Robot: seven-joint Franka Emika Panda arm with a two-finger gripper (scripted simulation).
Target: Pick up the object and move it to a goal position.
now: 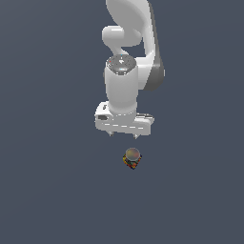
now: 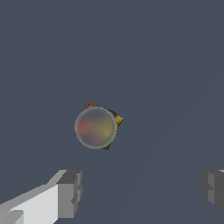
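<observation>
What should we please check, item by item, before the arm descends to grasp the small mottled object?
1. Fingers apart: ok, wide gap in the wrist view.
2. Gripper empty: ok.
3. Object between the fingers: not ok, it lies outside the gap.
4. Object upright, round top visible: ok.
5. Floor around the object free of obstacles: ok.
6. Goal position: cannot tell, no marker visible.

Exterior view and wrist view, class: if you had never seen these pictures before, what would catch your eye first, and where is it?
First comes the big white arm, hanging from the top of the exterior view against a plain dark slate ground. Next is the object, a tiny mottled block with a round greyish top, sitting alone just below the claw. In the wrist view the object fills the middle, untouched, with the claw's grey fingers spread wide apart.
</observation>
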